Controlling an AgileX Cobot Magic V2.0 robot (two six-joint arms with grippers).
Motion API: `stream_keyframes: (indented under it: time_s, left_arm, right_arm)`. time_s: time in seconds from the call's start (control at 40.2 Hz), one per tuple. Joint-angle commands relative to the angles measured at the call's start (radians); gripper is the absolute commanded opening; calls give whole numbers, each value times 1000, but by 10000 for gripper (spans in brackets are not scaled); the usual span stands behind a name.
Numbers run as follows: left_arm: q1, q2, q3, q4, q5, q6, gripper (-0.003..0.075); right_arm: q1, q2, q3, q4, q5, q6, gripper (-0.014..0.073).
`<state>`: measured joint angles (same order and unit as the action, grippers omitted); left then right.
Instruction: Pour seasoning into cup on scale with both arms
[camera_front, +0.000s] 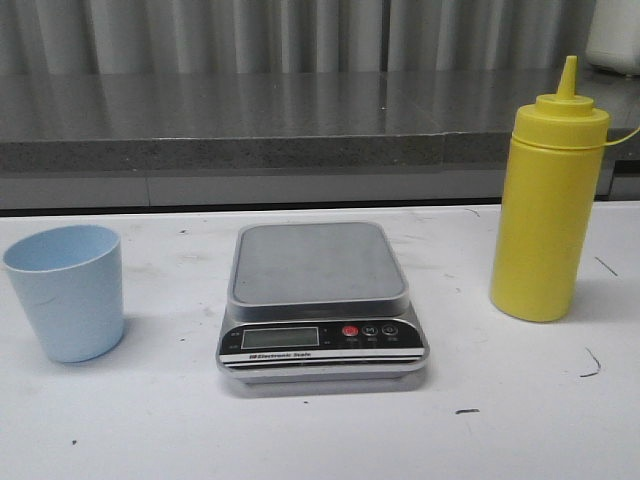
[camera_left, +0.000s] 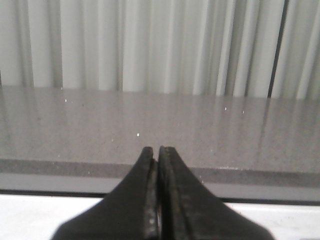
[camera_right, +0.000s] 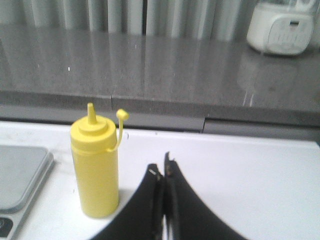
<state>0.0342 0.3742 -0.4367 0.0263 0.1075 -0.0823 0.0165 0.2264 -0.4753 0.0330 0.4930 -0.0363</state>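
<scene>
The yellow seasoning bottle (camera_front: 547, 205) stands upright at the right of the white table, its tethered cap hanging off the nozzle. The light blue cup (camera_front: 68, 291) stands upright and empty at the left. The silver scale (camera_front: 320, 298) sits between them with a bare platform. Neither gripper shows in the front view. My left gripper (camera_left: 156, 150) is shut and empty, facing the grey counter. My right gripper (camera_right: 161, 167) is shut and empty above the table, with the bottle (camera_right: 95, 167) standing apart beside it and a corner of the scale (camera_right: 20, 177) to the left of the bottle.
A grey counter ledge (camera_front: 300, 125) runs along the back of the table, with grey curtains behind it. A white appliance (camera_right: 280, 27) sits on the counter at the far right. Small dark marks dot the table (camera_front: 470, 411) near the front right.
</scene>
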Motion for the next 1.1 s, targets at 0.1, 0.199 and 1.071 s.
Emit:
stream_keyframes:
  time_s: [0.1,0.199,1.071]
  left_arm:
    - [-2,154,-112,-3,-20,-5,-20]
    - [-2,168,-112,-26,-27,-5,-19]
    - [-143,370,-202,-75,113,-5,670]
  right_arm:
    - [-4,113,-100,11,22,-3,-60]
    - [-4,113,-100,11,20,-3,-52]
    - [-4,113,-100,10,-41,-3,643]
